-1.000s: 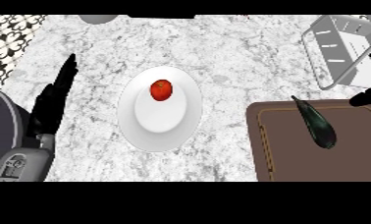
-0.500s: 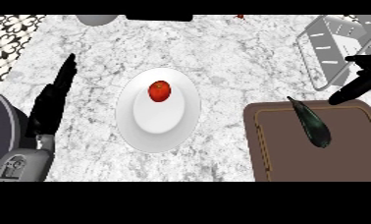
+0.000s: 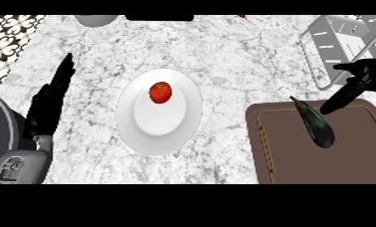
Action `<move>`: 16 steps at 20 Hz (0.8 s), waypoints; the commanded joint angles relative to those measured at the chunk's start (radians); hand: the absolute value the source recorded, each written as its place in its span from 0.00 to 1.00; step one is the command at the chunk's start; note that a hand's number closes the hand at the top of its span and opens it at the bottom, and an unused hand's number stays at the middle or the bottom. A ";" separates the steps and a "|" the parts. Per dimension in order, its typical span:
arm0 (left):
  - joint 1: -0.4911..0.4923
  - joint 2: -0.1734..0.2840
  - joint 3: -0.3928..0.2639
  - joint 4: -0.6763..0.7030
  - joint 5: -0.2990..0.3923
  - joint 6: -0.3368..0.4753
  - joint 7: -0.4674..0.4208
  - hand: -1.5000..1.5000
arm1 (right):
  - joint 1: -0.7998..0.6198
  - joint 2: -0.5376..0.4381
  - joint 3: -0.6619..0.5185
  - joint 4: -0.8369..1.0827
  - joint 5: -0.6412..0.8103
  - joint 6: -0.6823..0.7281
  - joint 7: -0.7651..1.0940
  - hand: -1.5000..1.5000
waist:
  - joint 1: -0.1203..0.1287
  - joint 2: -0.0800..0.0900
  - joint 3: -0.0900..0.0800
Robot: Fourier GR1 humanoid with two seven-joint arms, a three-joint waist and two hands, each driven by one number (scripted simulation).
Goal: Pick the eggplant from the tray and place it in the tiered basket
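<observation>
At about eight o'clock the left forearm (image 3: 21,164) shows as a rounded grey shell, smooth and matte, with a darker curved band along its outer edge and a small dark recessed marking near the lower end. It narrows to a pale grey wrist collar, from which the left hand (image 3: 46,106) continues in plain black: a long, slim shape with narrow tapering fingers and a blockier palm. At about three o'clock the right hand (image 3: 351,85) is the same flat black, made of slender rod-like segments with rounded tips; its forearm lies outside the view.
</observation>
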 commanded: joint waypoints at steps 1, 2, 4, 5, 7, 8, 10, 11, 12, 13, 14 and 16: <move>-0.001 0.004 0.018 0.018 -0.012 -0.006 -0.012 0.50 | 0.026 0.025 0.028 -0.068 0.017 0.020 0.144 0.00 | -0.013 0.008 0.012; 0.027 -0.022 -0.009 -0.027 -0.020 0.007 0.021 0.50 | 0.021 -0.027 0.018 -0.049 0.014 0.072 0.131 0.00 | -0.010 0.007 0.012; 0.031 -0.007 0.024 0.035 0.012 -0.037 -0.064 0.50 | -0.049 -0.012 0.028 0.008 0.036 0.093 0.146 0.00 | -0.001 0.011 0.012; 0.020 -0.015 0.017 -0.004 -0.008 -0.013 -0.006 0.50 | 0.024 0.019 0.056 -0.017 0.085 0.023 0.101 0.00 | -0.006 0.009 0.012; 0.041 -0.044 -0.001 -0.046 -0.033 0.014 0.018 0.50 | 0.029 0.045 0.057 -0.053 0.106 0.006 0.115 0.00 | -0.006 0.008 0.012; 0.035 -0.057 -0.011 -0.016 -0.044 0.006 -0.021 0.50 | 0.007 0.022 0.025 -0.020 0.111 0.033 0.103 0.00 | -0.006 0.010 0.012; 0.010 -0.024 0.021 -0.043 -0.029 -0.022 0.043 0.50 | 0.071 0.022 0.032 -0.125 0.111 0.021 0.132 0.00 | -0.013 0.008 0.012; 0.049 0.013 0.078 0.005 0.018 -0.068 -0.048 0.50 | 0.053 0.035 0.034 -0.148 0.103 0.028 0.163 0.00 | -0.011 0.008 0.012; 0.091 -0.026 0.027 -0.089 -0.023 -0.026 -0.006 0.50 | 0.066 0.038 0.039 -0.112 0.131 0.022 0.133 0.00 | -0.006 0.008 0.012; 0.036 -0.042 0.009 -0.066 -0.049 -0.012 0.035 0.50 | 0.020 0.074 0.036 -0.052 0.126 0.040 0.139 0.00 | -0.004 0.010 0.013; 0.032 -0.003 0.050 -0.046 -0.026 -0.040 0.022 0.50 | 0.020 0.074 0.048 -0.055 0.133 0.040 0.157 0.00 | -0.004 0.010 0.012; 0.046 -0.027 0.046 -0.026 -0.029 -0.039 -0.031 0.50 | 0.025 0.102 0.049 -0.063 0.142 0.019 0.184 0.00 | -0.005 0.010 0.012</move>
